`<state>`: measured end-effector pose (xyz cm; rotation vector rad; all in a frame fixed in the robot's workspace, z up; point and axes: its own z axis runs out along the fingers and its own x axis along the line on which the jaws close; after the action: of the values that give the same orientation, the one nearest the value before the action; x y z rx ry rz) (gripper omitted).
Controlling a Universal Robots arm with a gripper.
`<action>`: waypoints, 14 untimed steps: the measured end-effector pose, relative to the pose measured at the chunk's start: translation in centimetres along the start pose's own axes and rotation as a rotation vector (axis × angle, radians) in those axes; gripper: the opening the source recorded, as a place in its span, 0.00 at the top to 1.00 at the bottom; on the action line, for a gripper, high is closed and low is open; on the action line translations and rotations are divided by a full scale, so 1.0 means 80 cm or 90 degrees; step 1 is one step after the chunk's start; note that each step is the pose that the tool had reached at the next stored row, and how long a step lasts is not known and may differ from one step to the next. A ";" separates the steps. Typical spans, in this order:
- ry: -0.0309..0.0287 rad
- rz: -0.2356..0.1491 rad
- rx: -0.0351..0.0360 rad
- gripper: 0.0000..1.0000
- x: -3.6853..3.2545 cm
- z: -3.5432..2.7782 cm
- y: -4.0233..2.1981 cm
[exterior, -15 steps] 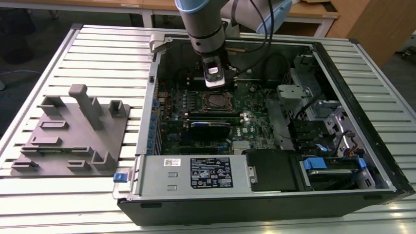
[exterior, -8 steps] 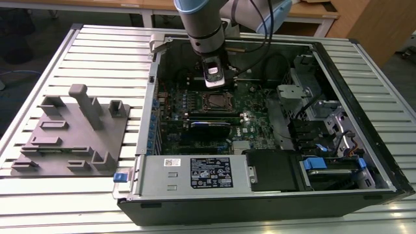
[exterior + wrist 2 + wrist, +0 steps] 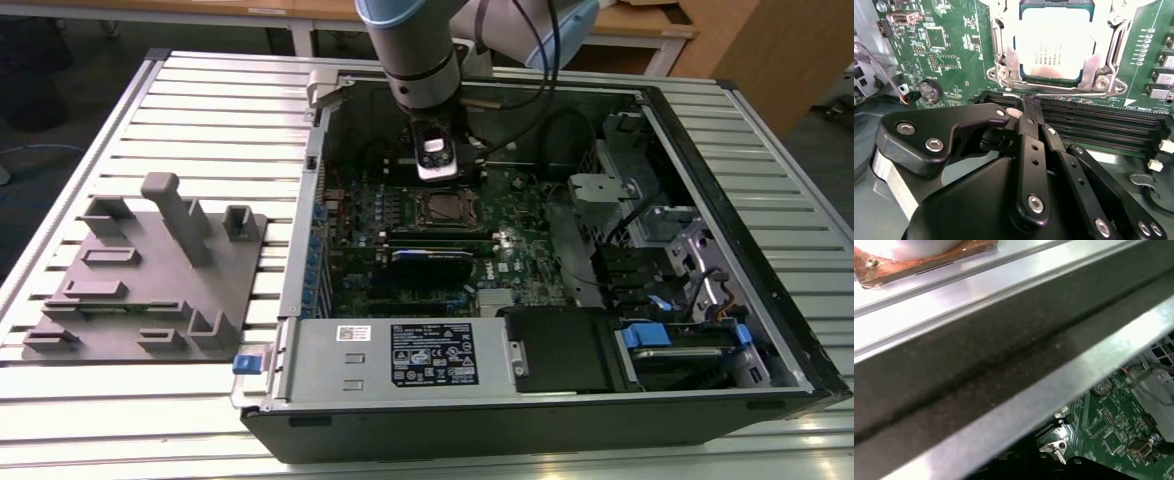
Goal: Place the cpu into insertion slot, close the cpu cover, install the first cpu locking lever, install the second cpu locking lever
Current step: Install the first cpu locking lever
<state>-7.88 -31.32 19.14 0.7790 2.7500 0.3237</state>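
In the second wrist view the small square cpu [image 3: 1054, 42] with its dull silver-grey metal top lies flat in the dark-framed insertion slot [image 3: 995, 35] of the green motherboard [image 3: 944, 50]. The thin silvery cpu cover [image 3: 1010, 59] is down over its edges, so the chip shows through the window. A thin silvery wire locking lever [image 3: 1079, 93] runs along the side of the slot nearest the long black memory slots [image 3: 1094, 117].

The black hand [image 3: 1030, 102] has its fingers pressed together into one narrow tip that touches this lever near one end. I cannot tell whether the wire is nipped between them or only pushed. In the exterior view the hand [image 3: 437, 160] hangs inside the open black computer case [image 3: 747, 300], just beside the slot, and the case lies on the slatted metal desk [image 3: 200, 100].

The step in hand looks like seating a locking lever; which of the two I cannot tell. To do it well, press straight down on the wire, then ease it sideways under its catch. Keep the tip on the wire and off the memory slots and the cover. The wire is springy and thin, so it may slip off the tip; slow, steady pressure suits it.
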 end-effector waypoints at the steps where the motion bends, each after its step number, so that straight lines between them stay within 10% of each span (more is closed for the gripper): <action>1: -0.0003 0.001 0.0002 0.89 0.0003 -0.0002 -0.0002; 14: -0.0208 -0.001 -0.0128 0.89 0.0054 -0.0007 -0.0032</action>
<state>-8.38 -31.30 19.04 0.7695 2.7128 0.3348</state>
